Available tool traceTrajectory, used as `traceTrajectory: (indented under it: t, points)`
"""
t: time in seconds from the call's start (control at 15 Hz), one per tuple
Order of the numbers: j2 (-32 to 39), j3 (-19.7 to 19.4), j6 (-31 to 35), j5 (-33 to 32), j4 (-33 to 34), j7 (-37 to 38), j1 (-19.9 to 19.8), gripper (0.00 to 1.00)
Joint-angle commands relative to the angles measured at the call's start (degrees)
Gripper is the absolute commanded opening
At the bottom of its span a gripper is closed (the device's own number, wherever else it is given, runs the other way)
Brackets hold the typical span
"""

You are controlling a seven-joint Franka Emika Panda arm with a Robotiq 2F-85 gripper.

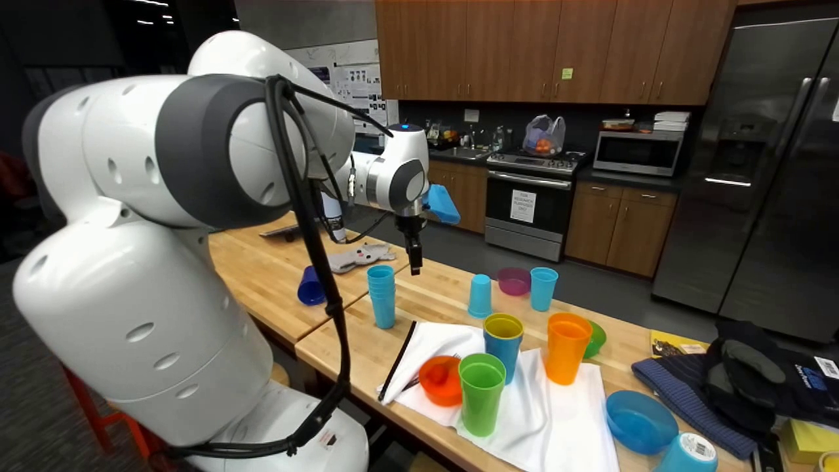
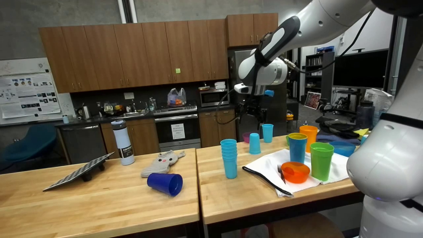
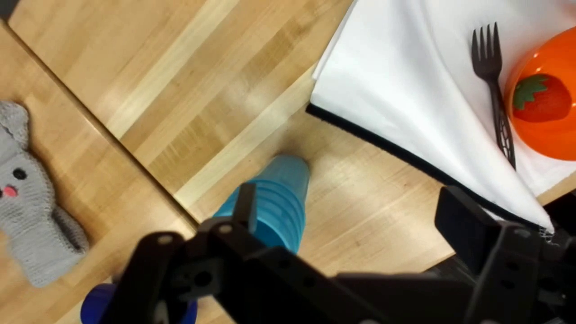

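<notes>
In the wrist view the claw (image 3: 348, 211) is released, its jaws wide apart with just air between them. Below it, partly hidden by one jaw, is a stack of light blue cups (image 3: 288, 198) on the counter (image 3: 202, 85). A white cloth (image 3: 387, 90) with a dark edge bears a black fork (image 3: 488, 67) right beside an orange bowl (image 3: 546, 139), in which a red piece with a green leafy top (image 3: 553, 103) shows. Across a seam, on the neighbouring counter (image 3: 27, 72), lie a grey knitted animal (image 3: 31, 216) and a dark blue cup (image 3: 95, 300), mostly covered by the claw. In an exterior view the claw hangs above the counter, near the stack but apart from it; farther along are an upturned light blue cup (image 1: 480, 298), an upright light blue cup (image 1: 543, 290) and a purple bowl (image 1: 513, 280). A green cup (image 1: 482, 396) and an orange cup (image 1: 566, 347) stand on the cloth. In an exterior view the stack is upright, and a pale flask (image 2: 123, 142) stands near a dark slab (image 2: 81, 171) propped at a slant.
</notes>
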Motion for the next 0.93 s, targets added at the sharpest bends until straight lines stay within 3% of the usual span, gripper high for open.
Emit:
traceTrajectory:
  t: [0.0, 0.33, 0.73, 0.87]
  points:
    - [-3.56, -1.43, 2.39, -2.15, -2.78, 3.35, -0.91, 1.0]
    - [-4.21, -3.89, 3.2, -2.62, -4.32, 2.64, -1.39, 1.0]
    - [-2.15, -4.11, 1.84, -2.25, -2.6, 2.84, -0.64, 1.0]
    - [-1.6, -3.08, 1.15, -5.03, -1.84, 3.84, -0.93, 1.0]
